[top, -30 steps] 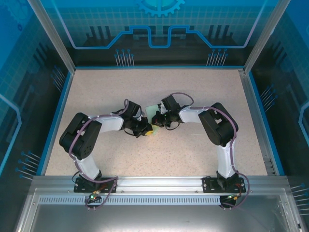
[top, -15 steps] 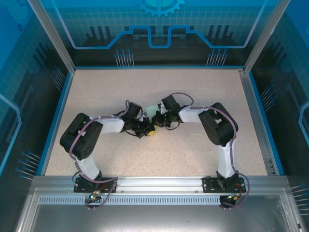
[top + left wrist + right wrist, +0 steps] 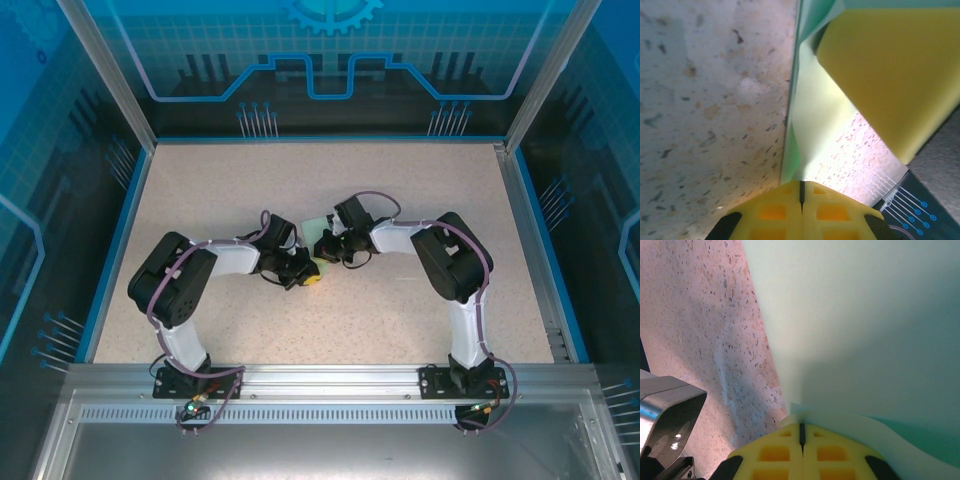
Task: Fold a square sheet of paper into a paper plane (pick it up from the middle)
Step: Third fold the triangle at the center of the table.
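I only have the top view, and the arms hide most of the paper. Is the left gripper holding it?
Observer: Yes. On the left wrist view the left gripper is shut, with the paper running into the seam.
Operator: And the right?
Observer: The right gripper is shut on it too.
Operator: Is the paper lying flat?
Observer: No, its edge curls over the right gripper's pads.

Top view: bright, even overhead light, sharp focus, soft shadows beneath the arms on the table (image 3: 420,190). Wrist views: close-range blur; the square sheet of paper (image 3: 865,315) shaded at near edge.
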